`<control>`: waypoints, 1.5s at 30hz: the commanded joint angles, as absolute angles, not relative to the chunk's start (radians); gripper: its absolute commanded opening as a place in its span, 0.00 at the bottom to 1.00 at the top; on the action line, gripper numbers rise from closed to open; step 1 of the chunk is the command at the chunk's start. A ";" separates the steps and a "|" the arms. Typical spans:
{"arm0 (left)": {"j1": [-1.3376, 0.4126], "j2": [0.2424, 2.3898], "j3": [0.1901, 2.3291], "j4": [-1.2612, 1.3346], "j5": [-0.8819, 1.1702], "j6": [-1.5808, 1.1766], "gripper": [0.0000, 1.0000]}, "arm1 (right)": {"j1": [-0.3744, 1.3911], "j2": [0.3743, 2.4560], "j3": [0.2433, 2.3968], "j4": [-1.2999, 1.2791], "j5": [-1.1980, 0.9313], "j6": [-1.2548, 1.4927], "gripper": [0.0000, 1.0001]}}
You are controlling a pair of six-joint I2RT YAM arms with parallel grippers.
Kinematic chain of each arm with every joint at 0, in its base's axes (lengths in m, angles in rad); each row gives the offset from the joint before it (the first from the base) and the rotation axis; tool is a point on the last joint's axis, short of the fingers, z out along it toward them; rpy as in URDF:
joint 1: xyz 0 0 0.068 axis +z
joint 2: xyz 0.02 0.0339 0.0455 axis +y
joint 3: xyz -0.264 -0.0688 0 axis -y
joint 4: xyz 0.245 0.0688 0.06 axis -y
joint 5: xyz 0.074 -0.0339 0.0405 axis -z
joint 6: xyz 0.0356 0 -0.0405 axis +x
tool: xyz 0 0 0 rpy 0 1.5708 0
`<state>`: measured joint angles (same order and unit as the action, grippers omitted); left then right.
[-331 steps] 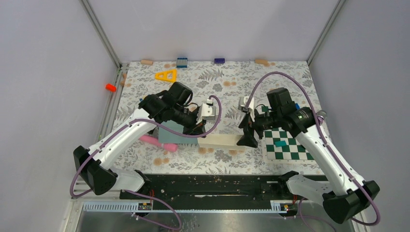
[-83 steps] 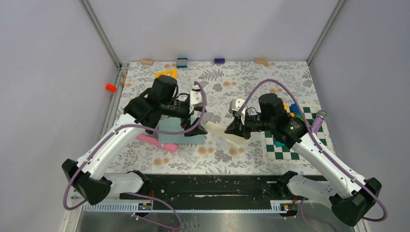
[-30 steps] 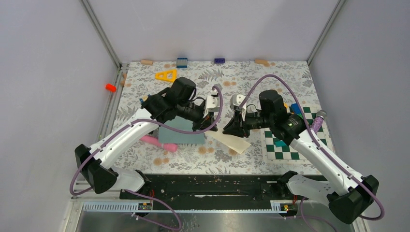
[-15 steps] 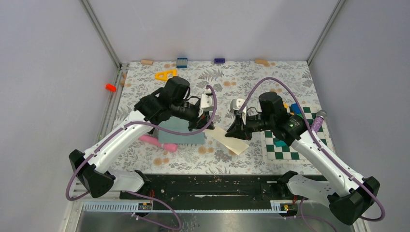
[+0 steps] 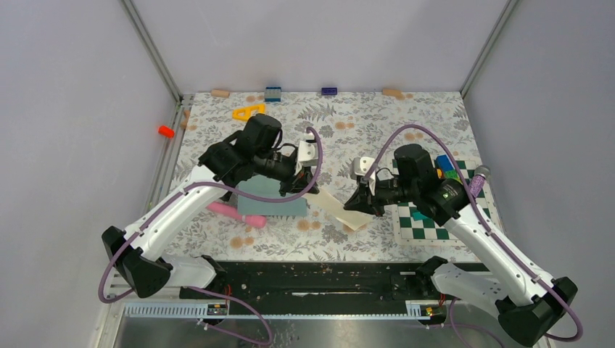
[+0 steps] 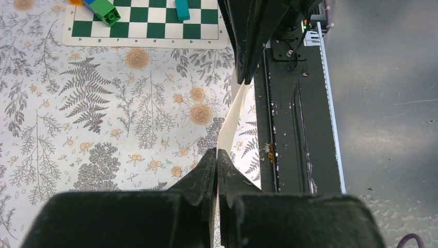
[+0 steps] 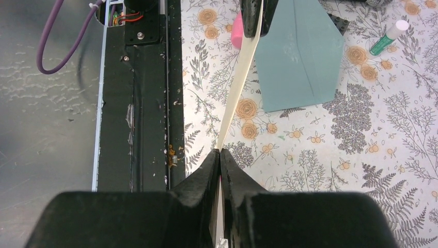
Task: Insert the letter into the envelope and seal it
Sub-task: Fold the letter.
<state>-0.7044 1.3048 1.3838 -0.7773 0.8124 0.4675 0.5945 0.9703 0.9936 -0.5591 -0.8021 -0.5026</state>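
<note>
The letter is a cream sheet held off the table between both grippers, edge-on in both wrist views. My left gripper is shut on its left end, just past the envelope's right edge. My right gripper is shut on its right end, near the table's front. The teal-grey envelope lies flat under the left arm and is partly hidden by it.
A green-and-white chessboard with coloured blocks lies at the right. A pink object lies by the envelope's near left corner, a green glue stick beyond it. A yellow triangle and small blocks sit at the back. A black rail runs along the front.
My right gripper has slid slightly left along the letter and closed on its end. The left gripper has risen slightly, still pinching the letter.
</note>
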 commanded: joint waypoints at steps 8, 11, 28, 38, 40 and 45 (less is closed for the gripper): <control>-0.666 1.259 1.474 -0.822 0.831 0.508 0.00 | 0.590 0.922 0.946 -0.662 -0.767 -0.547 0.10; -0.662 1.254 1.485 -0.832 0.833 0.512 0.00 | 0.591 0.923 0.940 -0.661 -0.747 -0.545 0.11; -0.638 1.232 1.509 -0.868 0.834 0.537 0.00 | 0.569 0.897 0.908 -0.694 -0.715 -0.571 0.12; -0.632 1.233 1.519 -0.874 0.842 0.538 0.00 | 0.553 0.872 0.899 -0.719 -0.704 -0.579 0.06; -0.632 1.232 1.520 -0.874 0.841 0.537 0.00 | 0.548 0.873 0.907 -0.719 -0.707 -0.571 0.05; -0.623 1.223 1.519 -0.873 0.843 0.538 0.00 | 0.519 0.853 0.919 -0.717 -0.700 -0.570 0.03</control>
